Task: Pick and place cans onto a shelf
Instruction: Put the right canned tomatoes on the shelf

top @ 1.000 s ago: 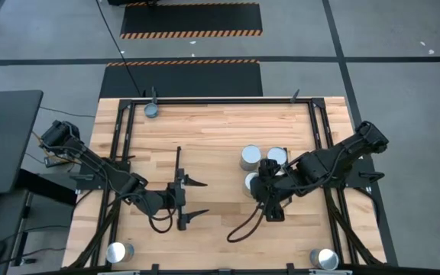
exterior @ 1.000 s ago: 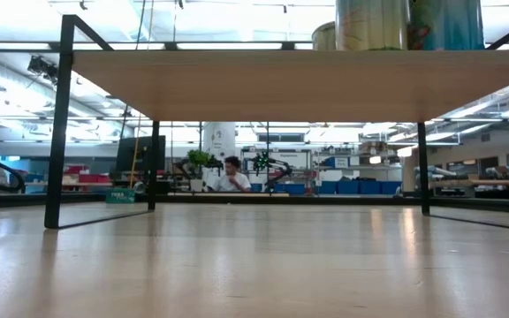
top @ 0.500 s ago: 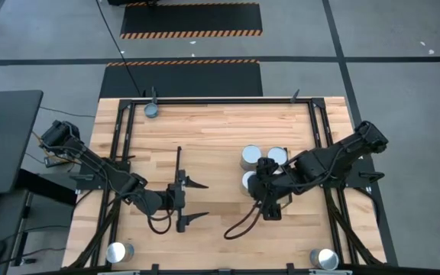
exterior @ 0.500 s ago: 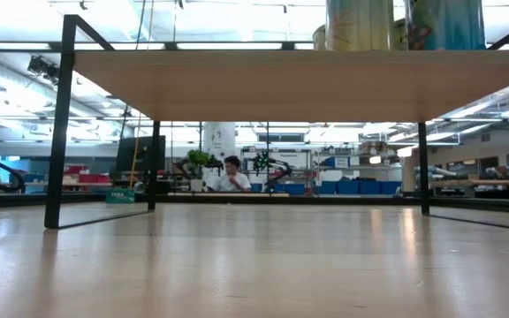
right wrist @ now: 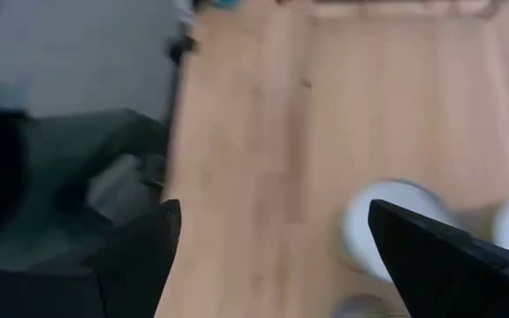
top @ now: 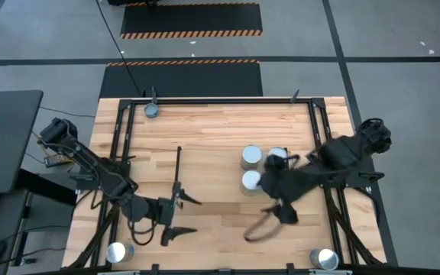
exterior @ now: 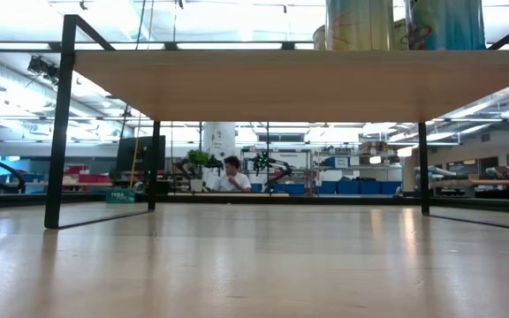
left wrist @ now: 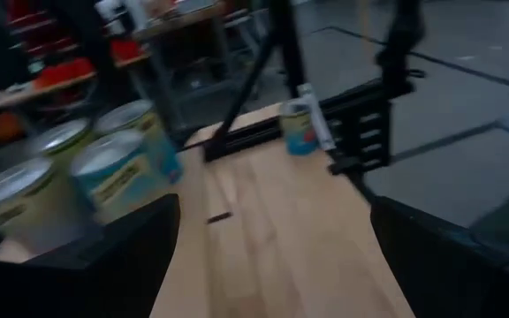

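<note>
Cans on the shelf [top: 205, 137]: four clustered right of centre, upright, at [top: 251, 157], [top: 278, 156] and [top: 251, 181]. Three more sit off it at the table corners: far-left [top: 152, 110], near-left [top: 115, 253], near-right [top: 326, 259].

Right gripper [top: 281, 211] is empty, fingers spread wide, hanging just past the cluster at roughly 5 o'clock from the nearest placed can. It touches none of them. Its arm runs in from about 2 o'clock, forearm low and stretched across the shelf's right end. From that gripper, the near-right corner can lies at about 4 o'clock, close by. I judge that the likely next pick, and the right arm is clearly the nearer one.

Left gripper [top: 173, 217] is also empty and wide open, over the shelf's near-left part, fingers pointing toward 3 o'clock. The near-left corner can lies at about 8 o'clock from it, a short reach back. Left arm comes in from 10 o'clock, elbow folded.

All cans stand with long axis vertical, so a side-on or top-down grab should both work.
</note>
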